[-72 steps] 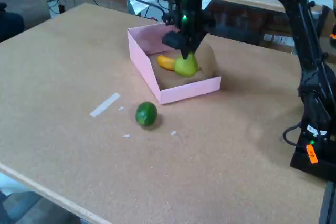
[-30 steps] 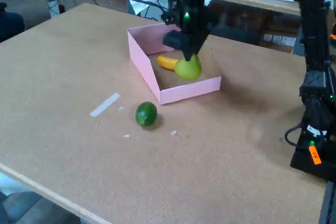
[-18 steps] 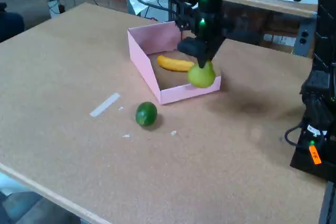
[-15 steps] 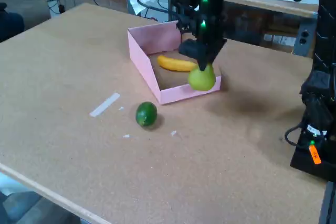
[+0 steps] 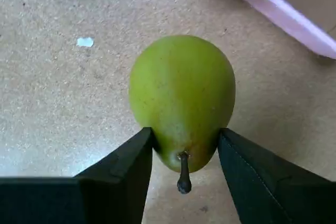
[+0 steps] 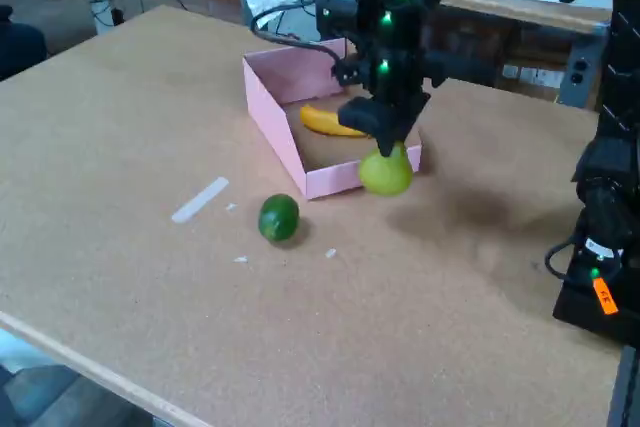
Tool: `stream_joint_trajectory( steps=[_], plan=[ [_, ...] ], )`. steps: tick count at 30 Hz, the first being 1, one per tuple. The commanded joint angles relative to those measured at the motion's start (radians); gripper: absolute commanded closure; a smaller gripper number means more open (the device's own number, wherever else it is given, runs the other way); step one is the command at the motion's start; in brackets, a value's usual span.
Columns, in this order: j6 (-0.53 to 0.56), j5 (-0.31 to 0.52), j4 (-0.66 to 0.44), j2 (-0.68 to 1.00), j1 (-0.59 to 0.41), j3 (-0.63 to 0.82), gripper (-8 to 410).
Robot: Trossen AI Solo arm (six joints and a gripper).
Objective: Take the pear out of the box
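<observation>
While pinched only at its narrow stem end, pear [image 5: 181,98] hanging from claw [image 5: 185,150] above bare table [image 6: 150,127], just clear of box [image 6: 290,72] wall. Rounded bulk unsupported; could slip out, roll toward lime [image 6: 279,217].

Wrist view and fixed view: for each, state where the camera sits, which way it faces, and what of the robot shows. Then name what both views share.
Wrist view: rides on the gripper, facing down at the cork-brown tabletop; two black fingers clamp the small yellow-green pear.
Fixed view: stands off the table, angled down across it; shows the black arm, the yellow banana and the round dark green lime.
Shared: the pear and the shallow pink cardboard box, a wall strip at the wrist view's upper right.
</observation>
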Motion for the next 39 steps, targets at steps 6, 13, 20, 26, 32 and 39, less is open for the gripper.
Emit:
stream_joint_trajectory(
  steps=[6,13,20,26,32,39],
  plan=[
    [0.04,-0.002,0.001,-0.006,0.053,-0.023,318],
    [0.069,-0.003,0.03,-0.013,0.094,-0.052,318],
    [0.097,-0.026,0.093,-0.032,0.119,-0.128,318],
    [0.111,-0.04,0.174,-0.062,0.134,-0.203,318],
    [0.12,-0.054,0.214,-0.071,0.137,-0.257,318],
    [0.129,-0.054,0.242,-0.071,0.143,-0.291,318]
  ],
)
